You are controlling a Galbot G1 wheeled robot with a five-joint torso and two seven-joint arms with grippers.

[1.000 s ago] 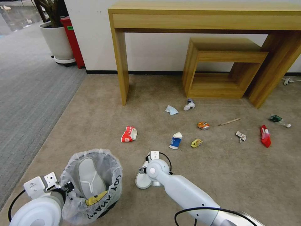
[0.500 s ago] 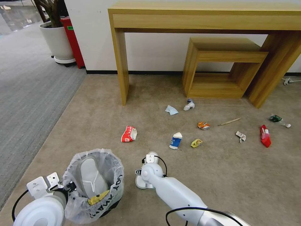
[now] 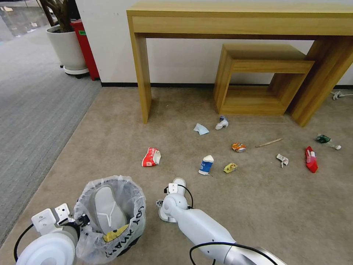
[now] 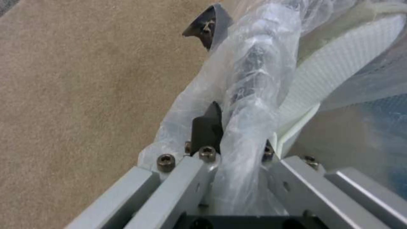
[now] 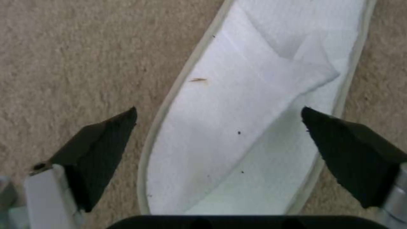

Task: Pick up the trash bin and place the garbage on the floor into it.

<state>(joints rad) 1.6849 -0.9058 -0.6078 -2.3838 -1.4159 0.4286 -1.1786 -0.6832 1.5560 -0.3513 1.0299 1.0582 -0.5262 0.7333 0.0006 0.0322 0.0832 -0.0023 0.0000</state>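
Trash bin [image 3: 110, 221] position: on the beige-brown carpet [image 3: 110, 147], near the head view's lower left, lined with a translucent bag with black lettering. One white slipper [image 3: 106, 211] stands inside it, beside a yellow piece of trash.

Left gripper [image 3: 81, 221]: clamped on the bin's rim. In the left wrist view the bag-covered rim [image 4: 246, 105] runs between the dark fingers [image 4: 208, 127], which are closed onto it.

Right gripper [image 5: 220, 149]: jaws wide apart, holding nothing, positioned over the second white slipper [image 5: 258, 114], which lies flat on the carpet. One dark fingertip [image 5: 101, 140] sits on each side of the slipper; contact cannot be determined. In the head view this slipper [image 3: 179, 183] lies just to the right of the bin, mostly hidden by the right arm.

Remaining litter on the carpet, well apart from the bin:
- crushed red paper cup [image 3: 151, 157]
- blue-white carton [image 3: 206, 164]
- yellow scrap [image 3: 230, 168]
- orange can [image 3: 238, 147]
- blue tissue [image 3: 201, 129]
- wooden stick [image 3: 269, 142]
- red wrapper [image 3: 311, 159]
- green-labelled bottle [image 3: 327, 141]

Room: a wooden console table [image 3: 239, 22] stands against the white wall, with a smaller wooden shelf unit [image 3: 257, 77] beneath it. Grey striped carpet [image 3: 33, 110] adjoins on the left, where a white planter [image 3: 68, 48] and a red container [image 3: 85, 44] stand.
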